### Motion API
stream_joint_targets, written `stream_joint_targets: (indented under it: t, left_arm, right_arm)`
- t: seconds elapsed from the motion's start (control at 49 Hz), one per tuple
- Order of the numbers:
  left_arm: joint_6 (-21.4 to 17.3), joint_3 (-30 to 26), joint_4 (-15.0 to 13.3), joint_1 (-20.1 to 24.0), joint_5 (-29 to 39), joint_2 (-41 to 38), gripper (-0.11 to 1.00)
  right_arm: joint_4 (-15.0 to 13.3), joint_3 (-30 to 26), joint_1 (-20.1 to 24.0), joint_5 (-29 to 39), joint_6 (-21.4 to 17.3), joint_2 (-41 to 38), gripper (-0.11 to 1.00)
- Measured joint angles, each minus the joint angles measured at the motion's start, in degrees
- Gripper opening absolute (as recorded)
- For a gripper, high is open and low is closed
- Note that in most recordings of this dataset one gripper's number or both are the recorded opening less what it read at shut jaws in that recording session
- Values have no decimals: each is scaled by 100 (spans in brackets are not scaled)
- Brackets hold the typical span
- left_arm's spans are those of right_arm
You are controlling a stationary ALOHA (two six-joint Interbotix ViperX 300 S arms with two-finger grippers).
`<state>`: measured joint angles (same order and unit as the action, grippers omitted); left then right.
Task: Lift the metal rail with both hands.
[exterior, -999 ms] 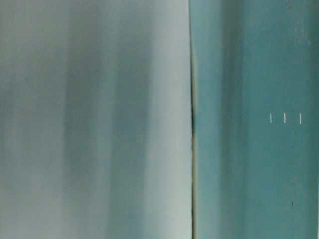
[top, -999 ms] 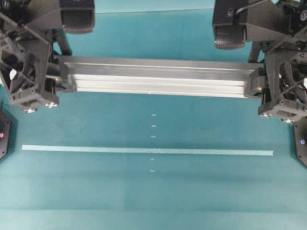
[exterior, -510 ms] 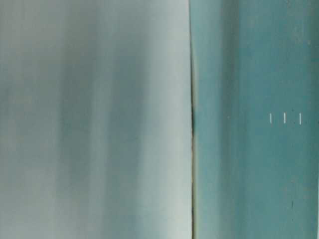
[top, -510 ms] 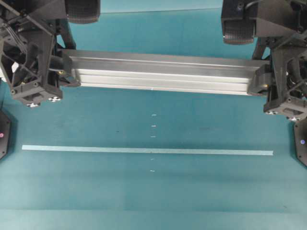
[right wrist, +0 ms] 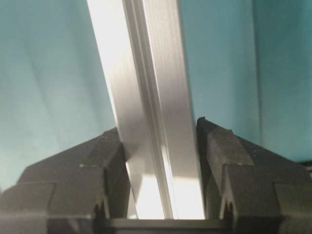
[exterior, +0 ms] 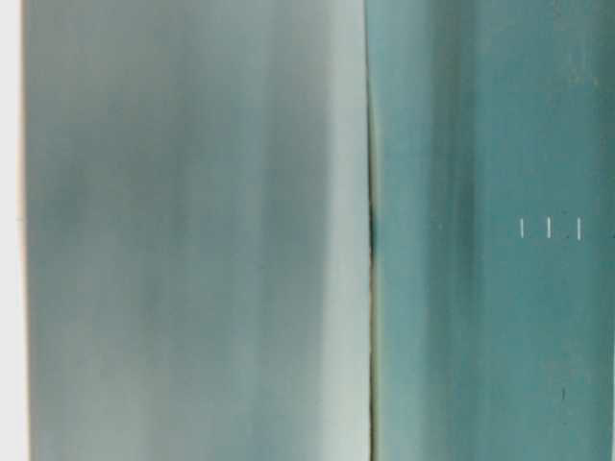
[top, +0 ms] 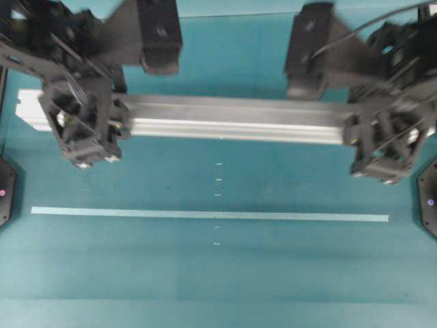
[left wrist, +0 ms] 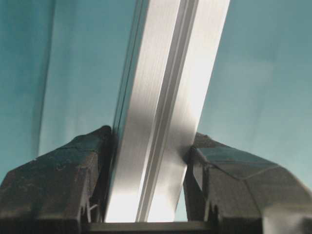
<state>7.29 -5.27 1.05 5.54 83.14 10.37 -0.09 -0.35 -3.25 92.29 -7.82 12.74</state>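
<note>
The left gripper (left wrist: 148,195) is clamped on the metal rail (top: 225,120): in the left wrist view its two black fingers (left wrist: 63,190) press against the opposite long sides of the bar, one on each side, with no gap showing between pad and metal. The right gripper (right wrist: 163,190) holds the rail in the same manner — its fingers (right wrist: 83,185) bear on the two flanks of the silver extrusion, whose lengthwise groove runs up the middle of the view and away toward the far end. In the overhead view the left gripper (top: 89,133) grips the rail a little way in from its left end, so that a short length of bar projects beyond the black housing toward the left edge, while the right gripper (top: 382,140) grips it close to the right end. The rail lies nearly level across the upper part of that view, spanning well over half its width; both arms and the bar are slightly blurred. Below the rail, on the teal table (top: 218,280), a thin pale tape strip (top: 210,215) runs parallel to it and well apart from it, crossed by a short column of small white tick marks (top: 218,180). The table-level view is filled on its left by a blurred grey-green surface — what it is cannot be told — and on its right by teal table with three small white marks (exterior: 550,229).
</note>
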Motion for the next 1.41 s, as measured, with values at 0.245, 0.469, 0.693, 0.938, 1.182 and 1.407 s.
stream_joint_targets:
  t: [0.245, 0.469, 0.693, 0.938, 1.182, 1.407]
  left_arm:
    - [0, 1283, 9, 0, -1011, 132, 35]
    - [0, 2136, 18, -9, -1978, 141, 35]
    - [0, 2602, 53, -18, -2461, 114, 35]
    - [158, 3111, 62, -35, -3305, -53, 35]
    - [387, 3524, 62, -88, -3867, -211, 35]
    - [650, 3858, 70, -167, -4333, -255, 35]
  right_arm:
    - [-9, 1020, 0, -870, 0, 44, 38]
    - [-18, 1767, 0, -1494, 0, 53, 38]
    - [-26, 2443, 0, -2355, 0, 18, 38]
    - [-35, 3023, 0, -3059, 35, -149, 38]
    - [-44, 3357, 0, -3656, 88, -325, 38]
    - [-44, 3595, 53, -4113, 105, -501, 38]
